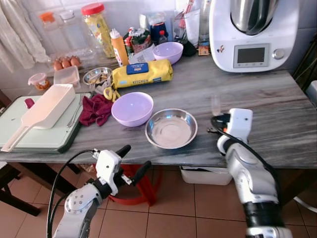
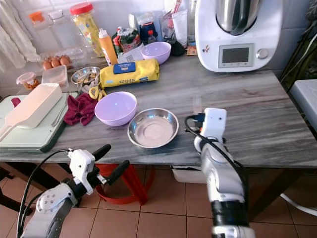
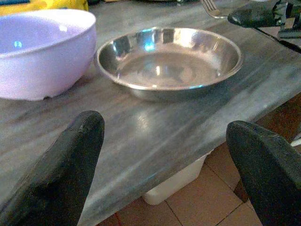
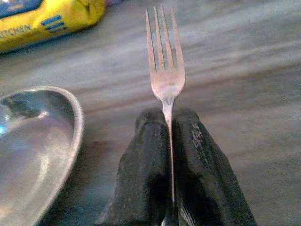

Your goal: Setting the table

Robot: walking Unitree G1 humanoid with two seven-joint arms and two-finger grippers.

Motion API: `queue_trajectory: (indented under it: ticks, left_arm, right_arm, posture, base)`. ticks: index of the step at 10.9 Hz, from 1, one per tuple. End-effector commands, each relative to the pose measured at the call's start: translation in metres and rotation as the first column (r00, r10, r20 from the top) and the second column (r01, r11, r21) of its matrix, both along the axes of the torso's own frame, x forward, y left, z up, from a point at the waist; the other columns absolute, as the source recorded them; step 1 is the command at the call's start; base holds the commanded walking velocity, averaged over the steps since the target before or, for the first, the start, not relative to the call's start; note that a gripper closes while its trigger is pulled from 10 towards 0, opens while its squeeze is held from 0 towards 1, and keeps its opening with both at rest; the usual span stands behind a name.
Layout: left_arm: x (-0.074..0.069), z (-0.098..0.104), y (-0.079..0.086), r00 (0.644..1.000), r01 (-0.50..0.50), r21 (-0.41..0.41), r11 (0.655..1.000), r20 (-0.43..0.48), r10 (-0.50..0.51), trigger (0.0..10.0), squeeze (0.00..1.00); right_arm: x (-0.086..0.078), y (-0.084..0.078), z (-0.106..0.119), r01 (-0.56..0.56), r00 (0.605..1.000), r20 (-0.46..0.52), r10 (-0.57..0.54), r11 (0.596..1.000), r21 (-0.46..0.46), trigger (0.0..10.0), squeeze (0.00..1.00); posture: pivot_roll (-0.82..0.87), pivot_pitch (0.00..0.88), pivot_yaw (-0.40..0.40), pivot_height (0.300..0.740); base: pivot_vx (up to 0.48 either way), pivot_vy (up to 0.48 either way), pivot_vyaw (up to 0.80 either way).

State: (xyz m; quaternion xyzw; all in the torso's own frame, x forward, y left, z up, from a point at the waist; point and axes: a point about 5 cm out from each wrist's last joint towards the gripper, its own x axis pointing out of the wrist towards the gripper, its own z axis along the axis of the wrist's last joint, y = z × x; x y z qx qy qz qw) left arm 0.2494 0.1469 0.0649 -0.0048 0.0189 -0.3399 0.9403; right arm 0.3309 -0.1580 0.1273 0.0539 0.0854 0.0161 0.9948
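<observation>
Our right gripper (image 4: 170,123) pinched a fork (image 4: 164,70) right of the steel bowl (image 1: 171,128); our left gripper (image 1: 132,161), spread, hung before it, the fork's handle hidden.

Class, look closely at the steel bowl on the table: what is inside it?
The steel bowl holds nothing; its bare, shiny bottom shows in full. Beside it, the right gripper pinches a fork above the table. What lies under the bowl is covered.

fork (image 4: 165,70) handle hidden between the right claw (image 4: 169,141) fingers
</observation>
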Motion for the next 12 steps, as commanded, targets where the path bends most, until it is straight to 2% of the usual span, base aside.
queue_trajectory:
  ticks: [1, 2, 5, 8, 12]
  left_arm:
    - [0.001, -0.004, 0.006, 1.0, -0.006, 0.022, 1.0, -0.002, 0.006, 10.0, 0.0]
    - [0.001, -0.006, 0.007, 1.0, -0.007, 0.024, 1.0, -0.003, 0.007, 10.0, 0.0]
    - [0.001, -0.011, 0.008, 1.0, -0.005, 0.022, 1.0, -0.001, 0.005, 10.0, 0.0]
    - [0.004, -0.012, 0.007, 1.0, 0.004, 0.02, 1.0, 0.006, -0.004, 10.0, 0.0]
    - [0.001, -0.002, -0.001, 0.997, 0.073, -0.039, 0.997, 0.035, -0.072, 10.0, 0.0]
  right_arm:
    - [0.005, 0.008, 0.002, -0.021, 1.0, 0.001, 0.021, 0.999, 0.043, 10.0, 0.0]
    - [0.006, 0.014, 0.0, -0.029, 0.999, -0.013, 0.03, 0.996, 0.087, 10.0, 0.0]
    - [0.002, 0.027, -0.011, -0.036, 0.998, -0.047, 0.042, 0.99, 0.137, 10.0, 0.0]
    - [0.002, 0.027, -0.018, -0.019, 0.997, -0.07, 0.029, 0.989, 0.144, 10.0, 0.0]
    - [0.004, 0.022, -0.021, 0.005, 0.997, -0.083, 0.007, 0.989, 0.147, 10.0, 0.0]
  posture:
    - [-0.12, 0.082, 0.15, 0.74]
    - [-0.11, 0.082, 0.149, 0.74]
    - [-0.11, 0.081, 0.15, 0.74]
    - [-0.11, 0.076, 0.151, 0.74]
    - [-0.11, 0.068, 0.147, 0.74]
  base:
    - [0.0, 0.0, 0.0]
    - [0.0, 0.0, 0.0]
    - [0.0, 0.0, 0.0]
    - [0.0, 0.0, 0.0]
    - [0.0, 0.0, 0.0]
